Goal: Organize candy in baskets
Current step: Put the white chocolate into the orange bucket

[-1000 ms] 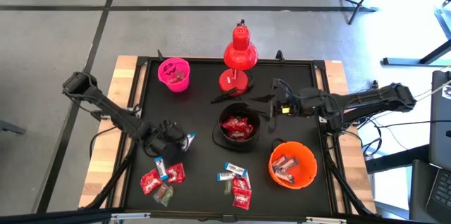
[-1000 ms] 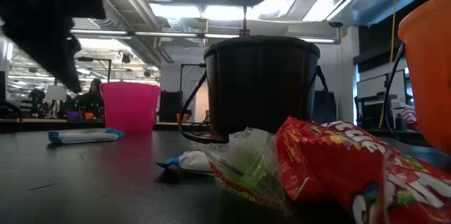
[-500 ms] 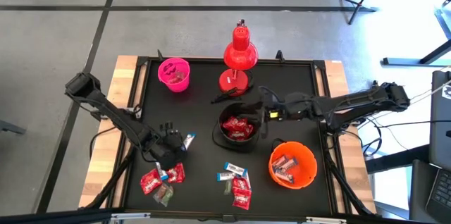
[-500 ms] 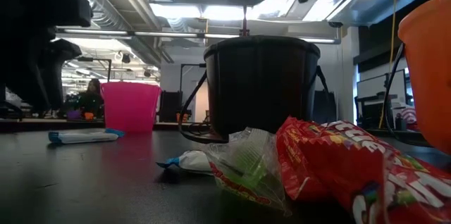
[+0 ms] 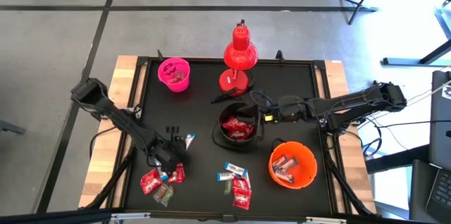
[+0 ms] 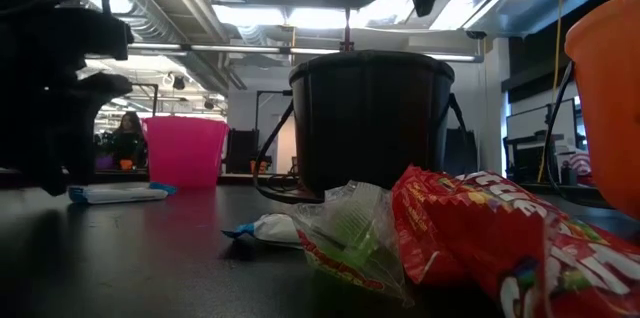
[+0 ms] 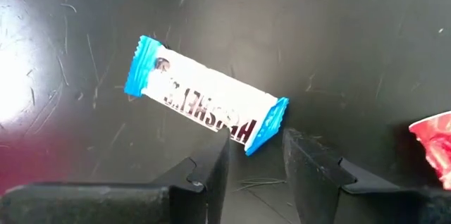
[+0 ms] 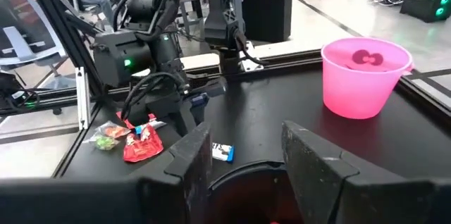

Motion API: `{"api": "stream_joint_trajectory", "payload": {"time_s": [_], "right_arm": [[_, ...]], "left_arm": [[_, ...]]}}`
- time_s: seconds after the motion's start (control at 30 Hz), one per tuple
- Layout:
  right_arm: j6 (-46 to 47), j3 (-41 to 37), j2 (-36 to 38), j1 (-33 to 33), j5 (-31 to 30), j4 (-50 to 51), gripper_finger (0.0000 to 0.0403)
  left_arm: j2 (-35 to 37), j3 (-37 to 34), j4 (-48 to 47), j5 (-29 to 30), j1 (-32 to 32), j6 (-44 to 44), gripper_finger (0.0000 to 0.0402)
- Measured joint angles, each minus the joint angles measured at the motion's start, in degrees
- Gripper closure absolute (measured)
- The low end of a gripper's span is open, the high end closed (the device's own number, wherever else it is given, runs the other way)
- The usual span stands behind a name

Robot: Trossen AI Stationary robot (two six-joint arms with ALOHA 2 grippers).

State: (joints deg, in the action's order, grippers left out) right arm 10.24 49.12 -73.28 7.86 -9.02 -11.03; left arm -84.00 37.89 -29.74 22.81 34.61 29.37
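Left hand (image 5: 171, 159) hangs low over the black counter (image 5: 197, 111) with its fingers (image 7: 211, 171) spread and grasping nothing, their tips just short of one end of a white-and-blue candy (image 7: 206, 106) lying flat before them, with red candies (image 5: 151, 180) close beside it. Right hand (image 5: 258, 115), fingers parted and empty, hovers at the rim of the black basket (image 5: 237, 129); the pink basket (image 8: 365, 76) stands well beyond it and the orange basket (image 5: 292, 165) near its arm.

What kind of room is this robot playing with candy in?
Probably a robotics lab or workshop. The black table stands on a bare concrete floor, exposed pipes and ceiling lights hang overhead, and beyond the pink basket are more desks, an office chair and a seated person.
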Motion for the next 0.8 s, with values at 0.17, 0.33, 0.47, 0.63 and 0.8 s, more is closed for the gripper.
{"api": "stream_joint_trajectory", "payload": {"time_s": [0.17, 0.33, 0.47, 0.63, 0.8], "right_arm": [[-0.1, 0.0, 0.0, 0.0, 0.0, -0.3, 0.0235], [-0.2, 0.0, 0.0, 0.0, 1.1, -2.6, 0.0235], [-0.2, 0.0, 0.0, 0.0, 1.2, -2.9, 0.0235], [-0.2, 0.0, 0.0, 0.0, 1.3, -2.9, 0.0235], [-0.2, 0.0, 0.0, 0.0, 1.4, -2.9, 0.0235]], "left_arm": [[-2.0, 0.0, 0.5, 0.0, 0.0, -0.9, 0.0279], [-3.5, 0.2, 1.4, 0.7, 0.2, -1.4, 0.0295], [-3.7, 0.1, 2.9, 1.6, 0.8, -1.5, 0.0349], [-3.8, 0.3, 3.5, 3.3, 1.2, -0.5, 0.0396], [-3.8, 0.4, 4.4, 3.8, 1.2, 0.9, 0.0401]]}}
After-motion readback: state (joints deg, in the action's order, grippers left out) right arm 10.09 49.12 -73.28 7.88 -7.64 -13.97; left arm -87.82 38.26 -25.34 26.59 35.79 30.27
